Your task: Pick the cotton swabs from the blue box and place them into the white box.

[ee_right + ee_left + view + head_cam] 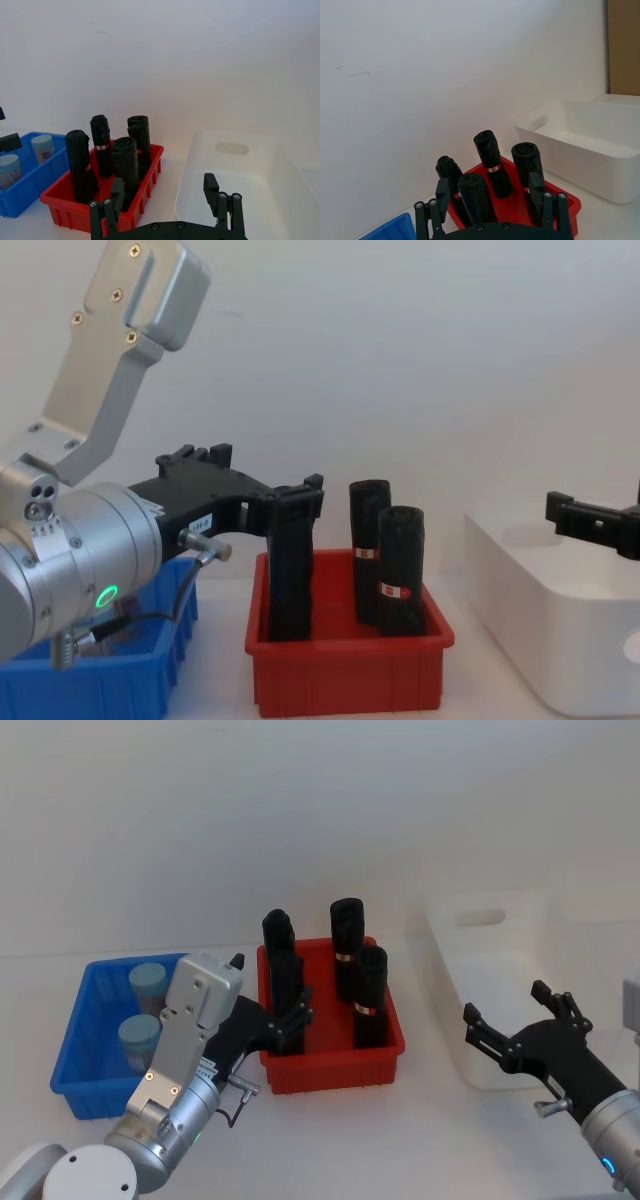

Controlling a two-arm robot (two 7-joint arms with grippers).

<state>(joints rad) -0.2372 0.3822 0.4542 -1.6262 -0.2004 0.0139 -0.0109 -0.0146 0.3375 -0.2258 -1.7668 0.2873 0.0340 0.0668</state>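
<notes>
Two cotton swabs jars [148,982] [138,1038] with pale blue lids stand in the blue box [75,1050] at the left; the right wrist view also has the jars [42,146] in the blue box [30,192]. My left gripper [292,1020] hangs open and empty just right of the blue box, against the red bin's left side. In the left wrist view the left gripper [489,190] faces the black rolls. My right gripper [505,1002] is open and empty at the near left edge of the white box [440,960], also seen as the white box [280,165] ahead of the right gripper [164,187].
A red bin [330,1065] holding several upright black rolls [347,935] stands between the blue and white boxes. The chest view has the left gripper [265,475] large beside the red bin [345,675], with the white box [530,640] at the right.
</notes>
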